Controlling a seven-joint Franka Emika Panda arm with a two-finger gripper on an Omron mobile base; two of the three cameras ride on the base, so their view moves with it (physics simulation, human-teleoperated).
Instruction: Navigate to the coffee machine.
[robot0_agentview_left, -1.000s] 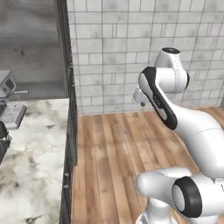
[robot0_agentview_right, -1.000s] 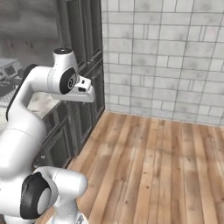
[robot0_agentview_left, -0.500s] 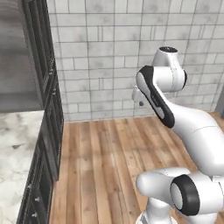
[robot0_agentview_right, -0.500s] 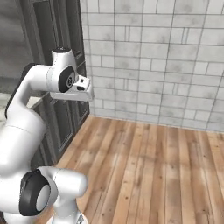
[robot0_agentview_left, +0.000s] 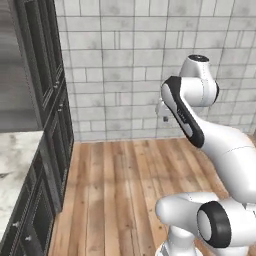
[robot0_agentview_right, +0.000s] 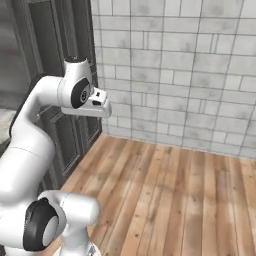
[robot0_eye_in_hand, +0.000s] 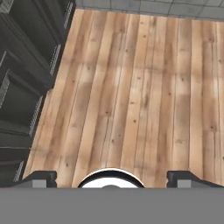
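The hand (robot0_eye_in_hand: 111, 177) carries nothing, its fingers spread wide over wooden floor (robot0_eye_in_hand: 131, 87), dark cabinets (robot0_eye_in_hand: 26, 78) to its left. No coffee machine is in sight, so the drive looks far from finished.

Soft, even rendered light with no glare. The grey tile wall (robot0_agentview_left: 130, 65) and wooden floor (robot0_eye_in_hand: 131, 92) are evenly bright; the dark cabinets (robot0_agentview_right: 55, 60) stay dim and low in detail. Shadows are faint. All three views look slightly soft and pixelated, without edge distortion.
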